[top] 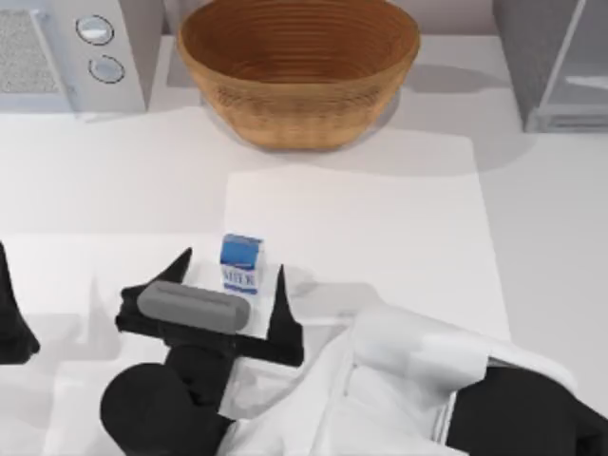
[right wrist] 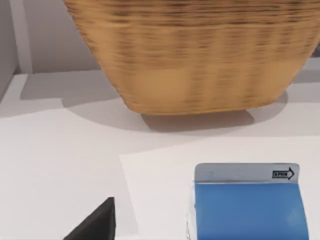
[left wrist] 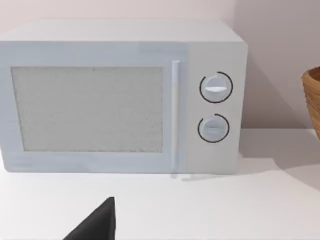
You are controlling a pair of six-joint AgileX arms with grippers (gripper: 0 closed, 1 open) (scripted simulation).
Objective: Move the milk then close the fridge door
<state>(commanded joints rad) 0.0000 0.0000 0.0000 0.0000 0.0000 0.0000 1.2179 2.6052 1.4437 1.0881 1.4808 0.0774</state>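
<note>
The milk (top: 240, 264) is a small blue carton with a white lettered band, standing upright on a white mat (top: 380, 218) near the table's middle. My right gripper (top: 233, 262) is open, with one black finger on each side of the carton and a gap between each finger and it. In the right wrist view the milk (right wrist: 247, 210) is close ahead, with one fingertip (right wrist: 97, 225) beside it. The fridge door (top: 581, 66), a pale glassy panel, stands at the back right next to the dark grey cabinet (top: 522, 47). My left gripper (top: 11, 323) rests at the table's left edge.
A large wicker basket (top: 299, 66) stands at the back centre, beyond the milk. A light grey microwave (top: 66, 47) with two round knobs sits at the back left, and it faces the left wrist camera (left wrist: 120, 100).
</note>
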